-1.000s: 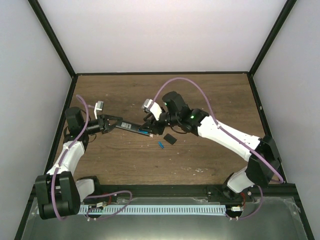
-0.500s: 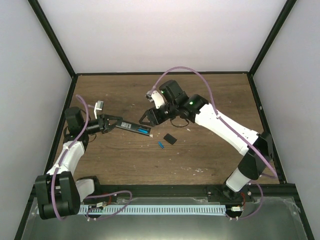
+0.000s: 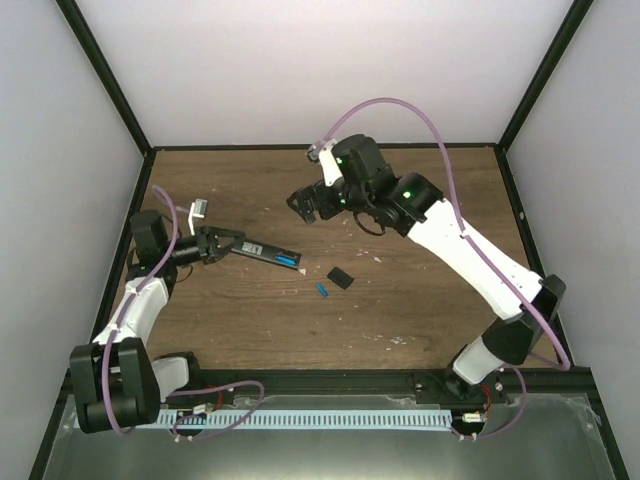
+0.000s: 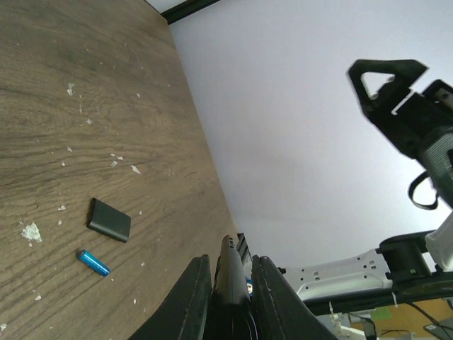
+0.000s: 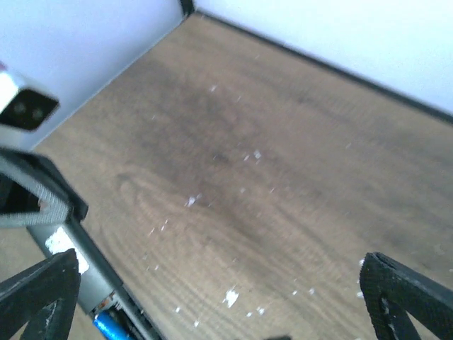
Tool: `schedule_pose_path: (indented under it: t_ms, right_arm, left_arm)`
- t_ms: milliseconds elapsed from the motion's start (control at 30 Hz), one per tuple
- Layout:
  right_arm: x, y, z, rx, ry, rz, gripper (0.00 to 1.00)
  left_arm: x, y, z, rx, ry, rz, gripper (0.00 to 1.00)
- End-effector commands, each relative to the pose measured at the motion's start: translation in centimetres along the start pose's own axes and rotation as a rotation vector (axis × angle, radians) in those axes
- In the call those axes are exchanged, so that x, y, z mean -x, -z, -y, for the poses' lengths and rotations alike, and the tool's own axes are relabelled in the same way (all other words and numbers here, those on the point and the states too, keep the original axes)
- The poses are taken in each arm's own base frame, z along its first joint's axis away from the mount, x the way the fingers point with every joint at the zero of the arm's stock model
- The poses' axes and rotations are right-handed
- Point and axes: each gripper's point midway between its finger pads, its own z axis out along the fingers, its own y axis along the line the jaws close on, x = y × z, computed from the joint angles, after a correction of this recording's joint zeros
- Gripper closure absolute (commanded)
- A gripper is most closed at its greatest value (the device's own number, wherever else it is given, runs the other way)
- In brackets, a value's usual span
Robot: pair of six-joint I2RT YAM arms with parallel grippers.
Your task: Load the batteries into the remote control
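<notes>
Lifting clear in the top view: the right arm point(image 3: 448, 233) is backing toward the far wall, right jaws spreading wide, empty. One blue battery point(image 3: 291, 261) is now sitting in the remote point(image 3: 258, 253), so loading looks half done. The second battery point(image 3: 322, 290) is lying on the grained wooden bench point(image 3: 420, 320) by the flat black cover point(image 3: 340, 277). Left wrist: left jaws are pinching the slim matte remote. Right wrist: jaws are gaping over white-flecked wood.

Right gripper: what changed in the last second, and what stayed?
The right gripper left the remote control, moved toward the back wall and opened, empty. The left gripper stays shut on the remote control; the loose battery and the cover did not move.
</notes>
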Motion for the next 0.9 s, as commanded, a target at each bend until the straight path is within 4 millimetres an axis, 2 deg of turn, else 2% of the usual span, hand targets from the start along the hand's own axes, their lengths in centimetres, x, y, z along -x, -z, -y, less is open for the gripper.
schedule_pose_path:
  t_ms: [0,67,200,300,433,700,867]
  right_arm:
    - [5.4,5.1,3.2,-0.182,-0.051,0.276,0.0]
    - [5.4,6.2,3.7,-0.178,-0.113,0.34,0.0]
    - [3.4,5.0,3.1,-0.026,-0.225,0.264,0.0]
    - [0.7,2.9,1.2,0.125,-0.352,0.121,0.0]
    - [-3.1,0.8,-2.4,0.337,-0.469,-0.07,0.0]
    - [-7.9,-1.4,-3.5,0.399,-0.593,-0.237,0.0]
    - [-9.2,-2.9,-4.9,0.48,-0.615,-0.301,0.0]
  left_arm:
    - [0.5,0.0,0.3,0.0,-0.037,0.001,1.0]
    - [0.6,0.0,0.3,0.002,-0.034,0.001,1.0]
    - [0.8,0.0,0.3,0.007,-0.036,0.006,1.0]
    - [0.9,0.1,0.5,0.008,-0.046,0.011,1.0]
    - [0.8,0.1,0.6,0.005,-0.047,0.013,1.0]
    - [0.7,0.1,0.7,-0.004,-0.041,0.028,1.0]
    - [0.7,0.2,1.0,-0.004,-0.05,0.033,1.0]
